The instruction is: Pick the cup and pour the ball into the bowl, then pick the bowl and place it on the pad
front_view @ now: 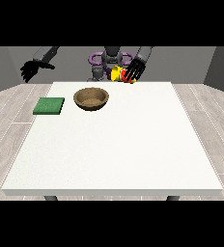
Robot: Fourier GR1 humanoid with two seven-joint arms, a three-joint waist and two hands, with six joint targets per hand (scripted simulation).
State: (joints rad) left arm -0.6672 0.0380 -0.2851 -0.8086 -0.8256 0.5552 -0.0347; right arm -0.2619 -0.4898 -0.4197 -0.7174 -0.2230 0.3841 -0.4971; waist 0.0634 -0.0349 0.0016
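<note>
Front view: cup (pixel 118 75) within curled fingers (pixel 134 71)

Matt white table (pixel 133 159), wood-like brown bowl (pixel 91 99), cloth-like green pad (pixel 49 106), glossy yellow cup (pixel 118 74)

The hand at the view's right (pixel 134 70) is raised above the table's far edge, its fingers wrapped around a yellow and red cup (pixel 118 75) that lies tipped sideways. The hand at the view's left (pixel 31 69) hangs off to the side, holding nothing, fingers drooping downward.
</note>
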